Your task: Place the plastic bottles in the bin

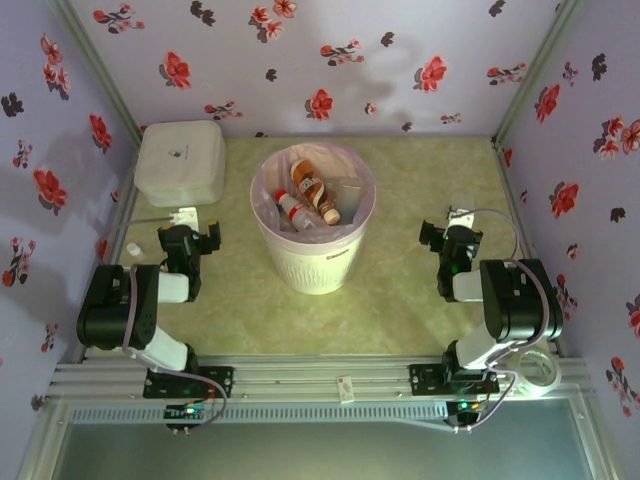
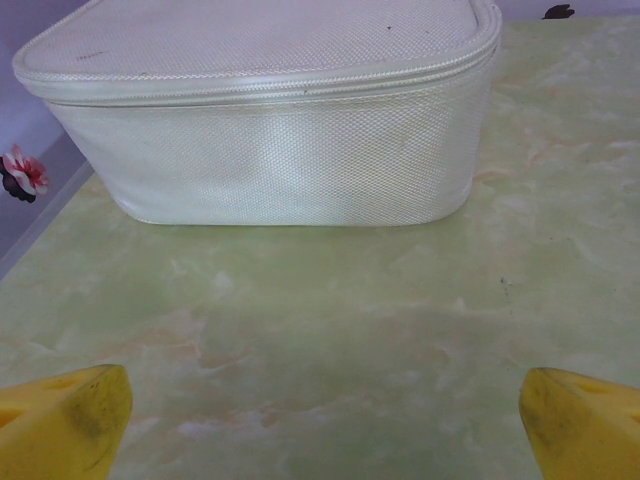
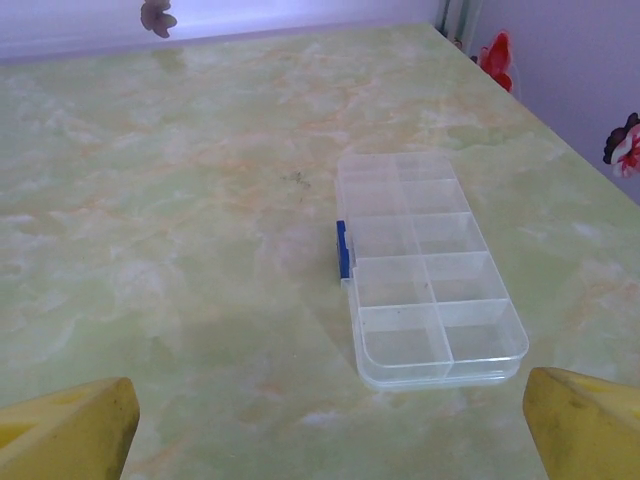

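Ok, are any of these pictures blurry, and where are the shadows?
Top external view: hazy, soft shadows on the flowered walls, plastic bottles inside the round white ribbed bin look smudgy. Left wrist view: the white woven lidded box is sharp, the yellow fingertips fuzzy, a grey shadow on the green marbled table. Right wrist view: the clear plastic compartment box is sharp, fingertips blurred.

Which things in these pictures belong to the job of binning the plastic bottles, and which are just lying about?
Belong to the job:
- bottles, already inside
- bin

Just lying about:
- white zipped case
- clear divided box with a blue clasp
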